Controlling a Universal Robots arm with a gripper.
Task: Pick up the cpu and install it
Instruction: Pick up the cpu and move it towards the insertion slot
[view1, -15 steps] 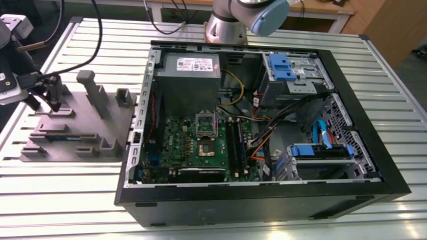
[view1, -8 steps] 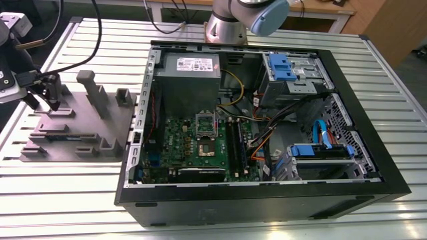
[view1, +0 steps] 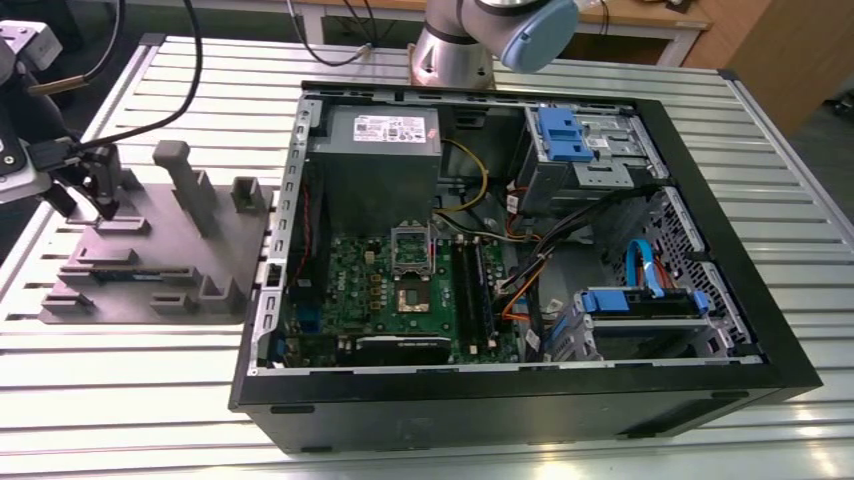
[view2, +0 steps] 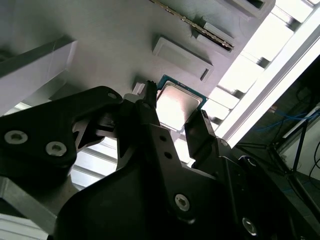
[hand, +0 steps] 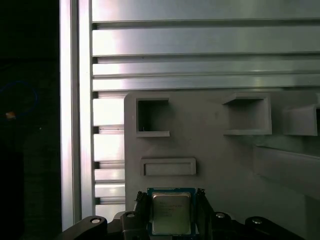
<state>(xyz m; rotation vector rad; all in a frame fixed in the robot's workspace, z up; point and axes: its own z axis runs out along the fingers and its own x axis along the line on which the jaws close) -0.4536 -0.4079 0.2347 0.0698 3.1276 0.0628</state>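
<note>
An open computer case (view1: 534, 405) lies on a slatted metal table (view1: 134, 400), with the green main board (view1: 350, 290) flat on its floor. On the exterior view's left sits a grey holder tray (view1: 147, 255), well apart from the board. The gripper (view2: 175, 111) hangs low over that tray. Its fingers (view2: 197, 135) are closed, one on each side of the cpu (hand: 171, 214) and gripping its edges. The cpu is held level just above the tray, metal top up. It is likely light and stiff, but its smooth metal lid and thin edges could slip in a loose pinch, and its hidden underside is probably delicate. The two opposite side edges look like the best hold, squeezed gently and kept level.
</note>
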